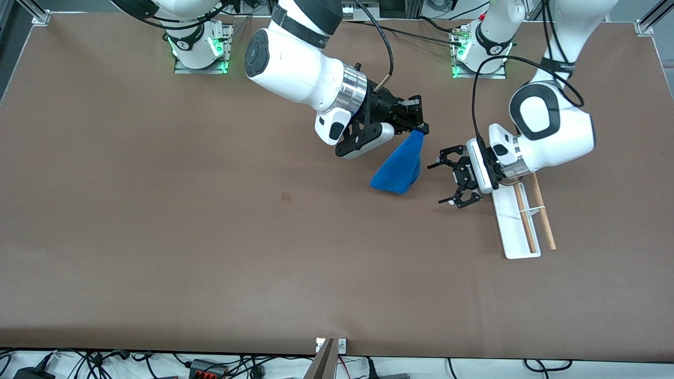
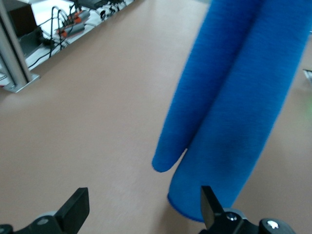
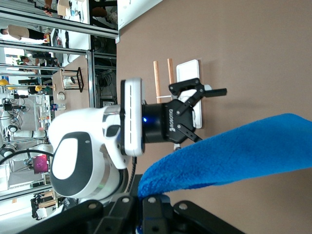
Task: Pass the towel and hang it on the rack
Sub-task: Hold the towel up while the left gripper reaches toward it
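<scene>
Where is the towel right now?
In the front view the towel hangs from the shut right gripper above mid-table, beside the open left gripper, which is moving by the rack.

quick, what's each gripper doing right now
Left gripper: open, holding nothing, beside the rack.
Right gripper: shut on a corner of the towel, which hangs down.

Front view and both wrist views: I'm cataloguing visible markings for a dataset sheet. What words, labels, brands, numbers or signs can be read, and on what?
No text can be read with certainty in any view.
Left gripper: pale lettering on its black body in the right wrist view, too blurred to read.
Left gripper in the front view: a small pale mark, too small to read.
Towel, rack and table: no lettering visible.
</scene>
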You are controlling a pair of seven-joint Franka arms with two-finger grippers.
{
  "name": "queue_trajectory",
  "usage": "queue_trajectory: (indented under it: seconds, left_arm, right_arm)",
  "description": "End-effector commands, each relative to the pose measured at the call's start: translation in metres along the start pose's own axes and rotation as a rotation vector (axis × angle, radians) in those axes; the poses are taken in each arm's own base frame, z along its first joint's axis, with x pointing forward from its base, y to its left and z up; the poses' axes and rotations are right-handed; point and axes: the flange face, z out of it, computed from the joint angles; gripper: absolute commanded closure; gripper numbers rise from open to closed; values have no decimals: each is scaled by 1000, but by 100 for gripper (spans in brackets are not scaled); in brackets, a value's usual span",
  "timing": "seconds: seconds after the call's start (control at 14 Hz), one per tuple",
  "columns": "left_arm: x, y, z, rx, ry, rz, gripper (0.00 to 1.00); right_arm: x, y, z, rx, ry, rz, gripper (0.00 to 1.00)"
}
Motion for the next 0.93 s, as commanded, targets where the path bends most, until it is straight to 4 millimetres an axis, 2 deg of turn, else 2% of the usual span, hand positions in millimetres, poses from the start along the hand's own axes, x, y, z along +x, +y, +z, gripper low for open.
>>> queue_trajectory:
  seconds: [0.0, 0.07, 0.43, 0.71, 0.86]
  left_arm:
    - [-5, 7, 12, -6, 25, 24, 0]
    - [-4, 11, 15, -13, 26, 29, 0]
    - [-30, 21, 14, -50, 20, 51, 0]
    - [-27, 28, 11, -66, 73, 89, 0]
    - [-27, 31, 20, -62, 108, 88, 0]
  right_arm:
    - [-3, -2, 2, -7, 7, -7, 100]
    - [-3, -2, 3, -6, 4, -5, 100]
    - [-2, -1, 3, -8, 6, -4, 100]
    - [-3, -2, 3, -7, 5, -4, 100]
    - [-2, -1, 3, -8, 6, -4, 100]
